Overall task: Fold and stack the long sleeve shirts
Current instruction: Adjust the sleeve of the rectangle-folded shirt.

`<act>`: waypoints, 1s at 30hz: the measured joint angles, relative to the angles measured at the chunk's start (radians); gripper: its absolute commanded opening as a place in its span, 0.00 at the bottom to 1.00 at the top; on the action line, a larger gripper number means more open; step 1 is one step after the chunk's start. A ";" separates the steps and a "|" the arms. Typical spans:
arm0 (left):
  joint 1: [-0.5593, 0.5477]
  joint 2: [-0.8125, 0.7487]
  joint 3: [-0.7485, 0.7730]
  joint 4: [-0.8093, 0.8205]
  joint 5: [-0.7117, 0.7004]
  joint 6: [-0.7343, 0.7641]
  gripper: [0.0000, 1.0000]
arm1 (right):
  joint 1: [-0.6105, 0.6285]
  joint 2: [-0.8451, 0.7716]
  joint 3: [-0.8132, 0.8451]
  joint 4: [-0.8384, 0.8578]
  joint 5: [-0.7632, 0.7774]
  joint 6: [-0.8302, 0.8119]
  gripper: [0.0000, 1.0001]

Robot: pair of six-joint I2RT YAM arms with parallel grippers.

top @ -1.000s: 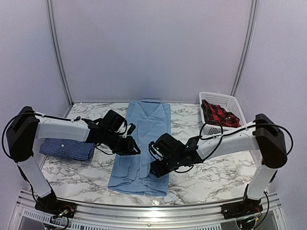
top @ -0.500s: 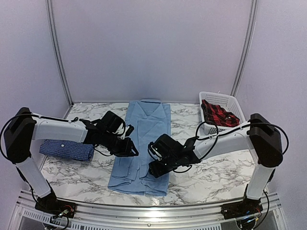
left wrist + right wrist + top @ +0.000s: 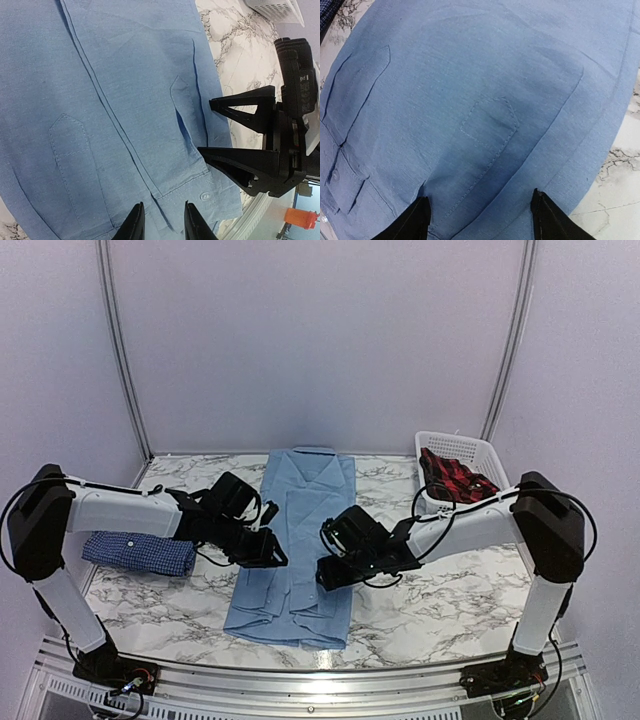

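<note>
My left gripper hangs over the middle of the plain light blue collared button-up shirt. Its fingers are parted only narrowly and have nothing between them. My right gripper hangs over the right edge, spread wide and just as empty. The shirt lies lengthwise down the middle of the white marble table, collar at the far end and both sleeves laid in over the body. The dark blue finely checked shirt sits already folded well off to the left. What worries me is layers. The buttoned cuff and the sleeve lie loose on top, so a shallow pinch from either side would probably catch only the sleeve. Lifting then would peel it out and undo the narrow shape. My left opening looks too tight to take the full thickness at the edge, and I judge it needs to widen before I go down. If my two hands bite at different points along the shirt, or one rises ahead of the other, the fold line will skew and the near hem, already rumpled, will bunch further. My grippers also sit close across the cloth, so drifting inward risks knocking fingers together.
</note>
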 measured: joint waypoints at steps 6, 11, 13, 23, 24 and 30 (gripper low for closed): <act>0.000 0.000 -0.005 -0.002 0.000 0.001 0.29 | 0.000 0.006 0.009 0.002 0.003 -0.005 0.67; -0.008 0.000 -0.005 -0.002 0.000 0.002 0.28 | 0.000 0.010 0.012 0.003 0.003 -0.006 0.67; -0.017 0.000 -0.004 -0.003 0.001 0.005 0.27 | 0.000 0.009 0.012 0.002 0.003 -0.009 0.67; -0.058 0.076 0.046 -0.004 0.002 0.011 0.19 | 0.000 0.008 0.047 -0.008 0.048 -0.008 0.65; -0.058 0.086 0.053 -0.003 0.002 0.010 0.18 | 0.000 0.008 0.052 -0.013 0.054 -0.008 0.66; -0.058 0.151 0.076 0.020 0.001 -0.010 0.14 | 0.000 0.044 0.136 -0.037 0.077 -0.013 0.66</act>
